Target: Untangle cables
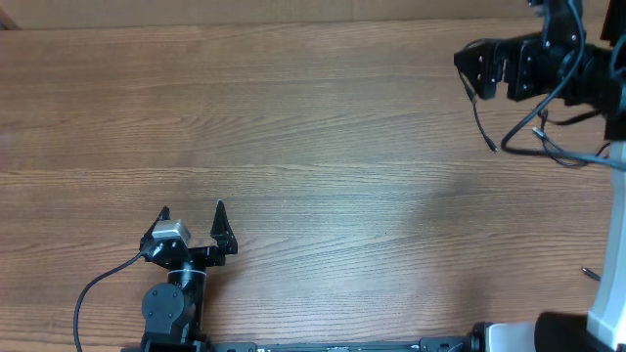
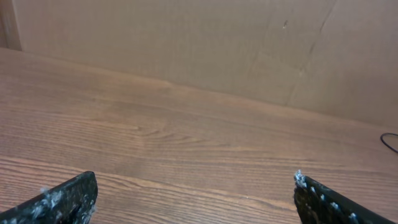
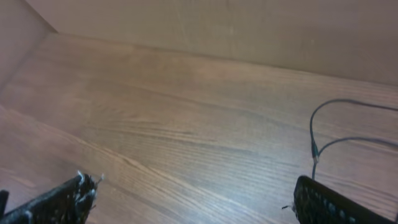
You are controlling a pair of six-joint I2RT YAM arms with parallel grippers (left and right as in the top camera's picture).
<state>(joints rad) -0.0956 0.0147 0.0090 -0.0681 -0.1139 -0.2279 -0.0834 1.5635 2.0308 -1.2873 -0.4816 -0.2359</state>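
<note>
At the near left of the desk (image 1: 313, 176), the left fingers (image 1: 221, 223) stand spread wide with nothing between them. The left wrist view shows only bare wood grain between the two tips. At the near right lies a tiny dark piece (image 1: 590, 275), too small to tell whether it is a plug.

The cables (image 1: 482, 122) lie at the far right of the desk, under and just beside the right arm (image 1: 548, 64). They are thin, black and limp. One strand runs out from beneath the arm toward the near side and ends in a small plug (image 1: 492, 148) lying free on the wood. Others curve in loose loops further right.

In the right wrist view, two thin strands arc across the wood, and one drops to a small connector just beyond the tip of one of the right fingers (image 3: 329, 202). Whether it touches that finger cannot be told. These fingers are spread wide too and hold nothing.

The arm covers part of the bunch, and its own thicker wiring crosses the thin strands, so they cannot be counted or any knot made out. The loops run off the right edge of the overhead view. In the left wrist view a short black arc (image 2: 390, 142) is cut off at the right edge. A plain brown board (image 2: 186, 43) closes the far side.
</note>
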